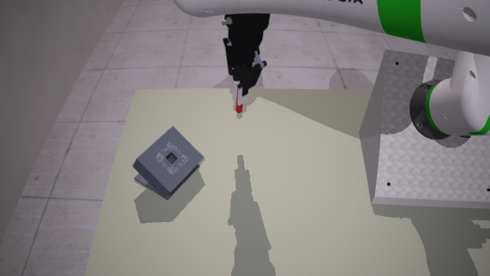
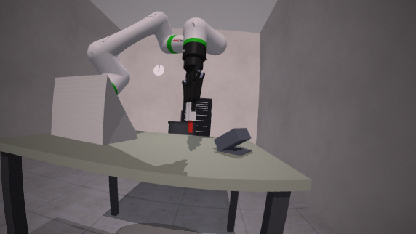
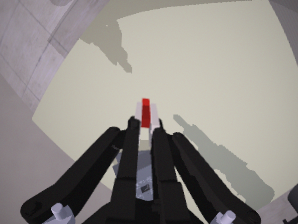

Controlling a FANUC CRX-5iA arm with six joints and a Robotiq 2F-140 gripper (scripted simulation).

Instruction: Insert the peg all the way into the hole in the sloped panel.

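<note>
My gripper (image 1: 240, 99) is shut on the peg (image 1: 239, 107), a slim bar that is red all over. I hold it upright and well above the table, near the table's far edge. The same grip shows in the exterior view (image 2: 189, 121) and in the wrist view (image 3: 145, 123), where the red tip (image 3: 145, 112) sticks out past my fingertips. The sloped panel (image 1: 170, 161) is a grey wedge block with a small square hole (image 1: 171, 158) in its tilted face. It rests on the table to the left of the gripper and nearer the front.
The robot's grey base block (image 1: 421, 129) fills the right side of the table. A black stand with a slatted panel (image 2: 198, 118) is behind the table in the exterior view. The panel also appears there at the right (image 2: 233, 141).
</note>
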